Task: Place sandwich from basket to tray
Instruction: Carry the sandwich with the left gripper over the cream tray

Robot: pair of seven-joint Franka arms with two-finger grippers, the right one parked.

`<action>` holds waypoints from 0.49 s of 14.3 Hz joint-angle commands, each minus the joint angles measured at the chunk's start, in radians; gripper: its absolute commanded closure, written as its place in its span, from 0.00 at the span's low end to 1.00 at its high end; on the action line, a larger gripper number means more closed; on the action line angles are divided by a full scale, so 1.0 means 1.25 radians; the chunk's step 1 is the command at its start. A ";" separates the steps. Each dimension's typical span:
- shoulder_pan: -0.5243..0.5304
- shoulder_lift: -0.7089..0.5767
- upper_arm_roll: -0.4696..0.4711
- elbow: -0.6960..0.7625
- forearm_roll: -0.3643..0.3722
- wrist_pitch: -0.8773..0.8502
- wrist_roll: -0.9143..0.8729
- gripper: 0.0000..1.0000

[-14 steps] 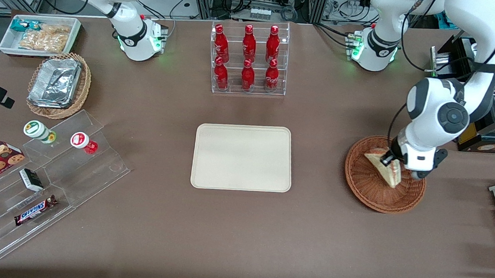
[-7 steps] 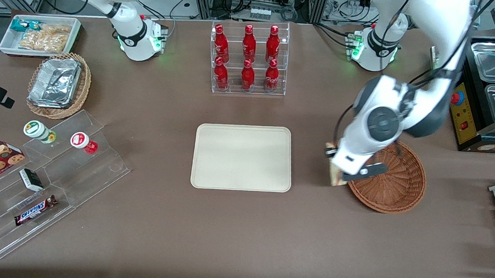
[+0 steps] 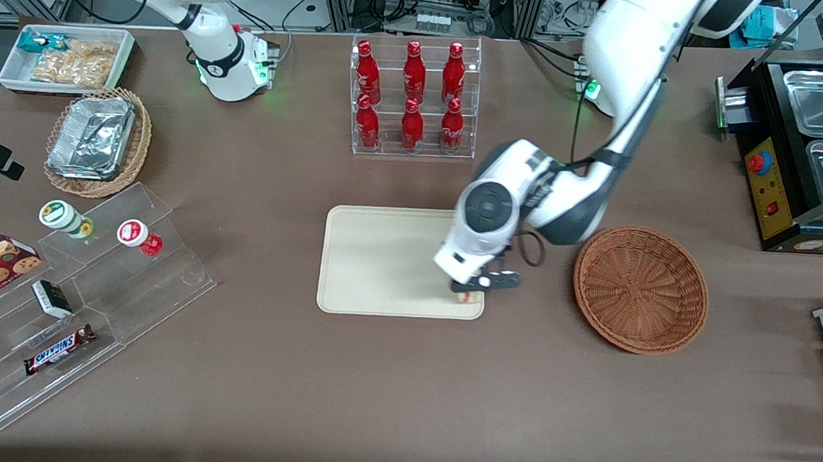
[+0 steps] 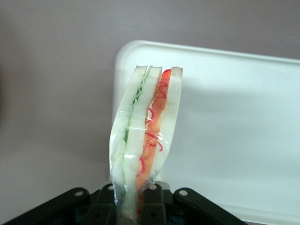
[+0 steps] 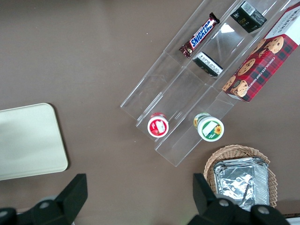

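Note:
My left gripper point(image 3: 477, 289) hangs over the corner of the cream tray point(image 3: 380, 258) that is nearest the front camera and the basket. It is shut on the wrapped sandwich point(image 4: 145, 136), whose white bread with green and red filling stands up between the black fingers point(image 4: 157, 199). In the front view only a small pale bit of the sandwich point(image 3: 466, 296) shows under the wrist. The reddish-brown wicker basket point(image 3: 640, 289) sits beside the tray toward the working arm's end, with nothing in it. The wrist view shows the tray's rim point(image 4: 140, 47) below the sandwich.
A clear rack of red bottles point(image 3: 413, 97) stands farther from the front camera than the tray. A tiered acrylic stand with snacks point(image 3: 75, 300), a foil-filled tan basket point(image 3: 99, 140) and a white snack bin point(image 3: 65, 57) lie toward the parked arm's end. A metal counter point(image 3: 815, 138) stands at the working arm's end.
The gripper has lifted the sandwich out of the basket and carried it sideways to above the tray's corner. The basket now holds nothing.

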 commanded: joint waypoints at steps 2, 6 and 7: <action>-0.080 0.067 0.012 0.061 0.002 0.083 -0.063 0.88; -0.123 0.116 0.013 0.103 0.009 0.108 -0.102 0.88; -0.131 0.126 0.013 0.110 0.009 0.108 -0.106 0.88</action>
